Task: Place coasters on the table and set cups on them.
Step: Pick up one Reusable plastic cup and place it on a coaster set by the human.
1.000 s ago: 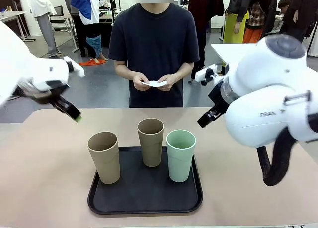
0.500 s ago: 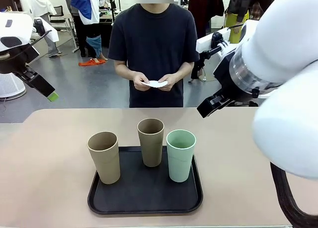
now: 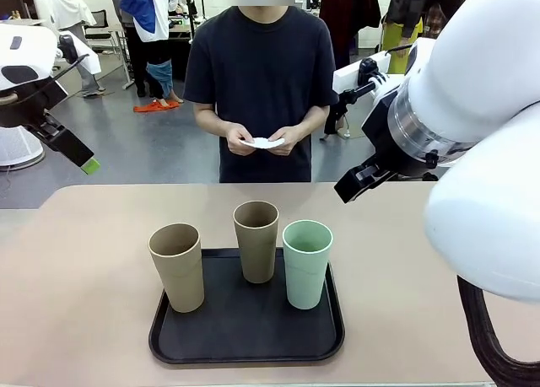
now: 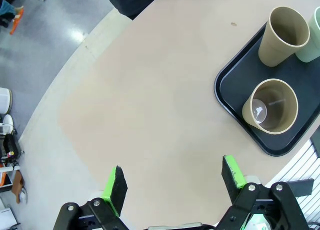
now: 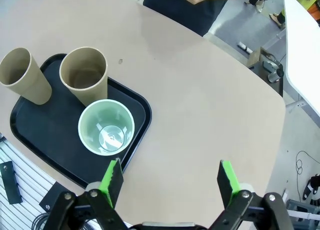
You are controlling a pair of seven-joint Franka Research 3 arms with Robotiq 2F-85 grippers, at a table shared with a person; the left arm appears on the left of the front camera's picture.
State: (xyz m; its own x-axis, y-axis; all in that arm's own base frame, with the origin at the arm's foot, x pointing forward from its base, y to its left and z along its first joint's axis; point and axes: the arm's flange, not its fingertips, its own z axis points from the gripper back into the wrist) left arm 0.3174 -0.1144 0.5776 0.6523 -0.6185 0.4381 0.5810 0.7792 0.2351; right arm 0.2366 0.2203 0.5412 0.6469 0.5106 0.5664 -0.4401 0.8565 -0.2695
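Coasters: The white coasters [image 3: 264, 142] are in the person's hands [image 3: 237, 139] at the far side of the bench [image 3: 76, 277], raised off the surface. None lies on the bench. You cannot tell how many are in the stack.
Cups: Three cups stand upright on the black tray [image 3: 245, 346]: the left tan cup [image 3: 177, 267], the middle tan cup [image 3: 256, 241] and the mint cup [image 3: 306, 263]. The middle tan cup and the mint cup stand just beside each other. The left tan cup stands apart, by the middle of the tray's left edge.
Contents: Seen from above, all three cups look empty. The tray carries the cups and nothing else.
Left hand: The left hand [image 4: 173, 177] is spread wide and grips nothing. It hangs high over the bench's left part, well apart from the tray.
Right hand: The right hand [image 5: 168, 176] is spread wide and empty, above the bench on the mint cup's side.
Progress: Judge no step as done.
Risk, order: If you lift a cup before a coaster lies flat, it has no place to land.
Risk, crowding: A wide-spread finger reaching for the mint cup could knock the middle tan cup.
Risk, tipping: The cups are tall and narrow-based, so an off-centre grip could tilt one.
Risk, coaster shift: A thin disc may slide if a cup lands on it at an angle.
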